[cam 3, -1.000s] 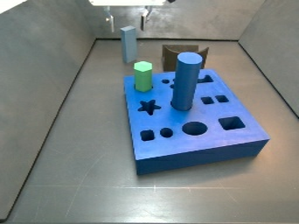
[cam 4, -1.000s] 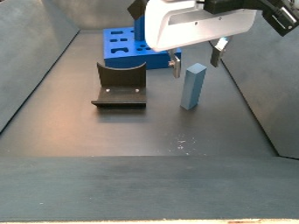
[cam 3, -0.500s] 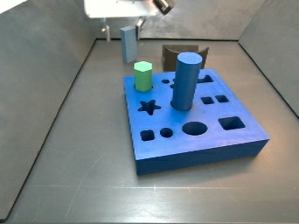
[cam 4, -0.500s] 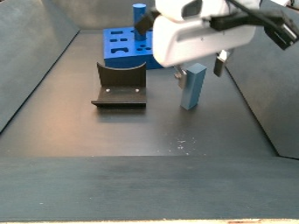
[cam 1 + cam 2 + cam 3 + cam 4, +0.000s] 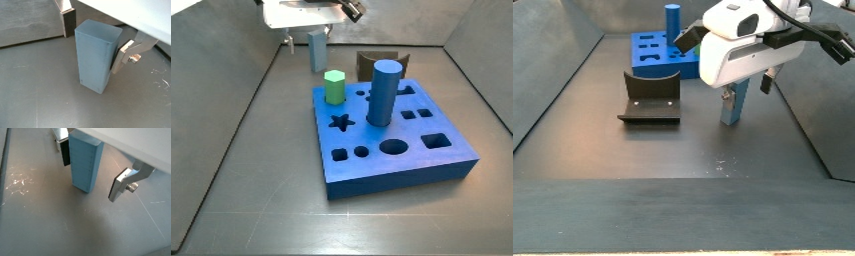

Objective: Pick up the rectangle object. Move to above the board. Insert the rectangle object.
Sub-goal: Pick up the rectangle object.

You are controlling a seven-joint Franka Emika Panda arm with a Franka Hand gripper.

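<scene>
The rectangle object [image 5: 95,52] is a tall pale grey-blue block that stands upright on the dark floor; it also shows in a wrist view [image 5: 83,163] and in both side views [image 5: 317,55] [image 5: 735,104]. My gripper [image 5: 92,52] is lowered over it and open, with one silver finger [image 5: 67,21] on one side and the other finger [image 5: 122,184] on the opposite side, a gap showing there. The gripper also shows in both side views [image 5: 311,38] [image 5: 743,92]. The board [image 5: 425,155] is a big blue slab with cut holes, apart from the block.
A darker blue cylinder [image 5: 384,93] and a green hexagonal peg [image 5: 334,87] stand in the board. The fixture [image 5: 651,98] sits on the floor beside the block, also in a side view [image 5: 374,63]. Grey walls enclose the floor.
My gripper has come down from above the block, so that its fingers now straddle the block's sides. The block has not moved.
</scene>
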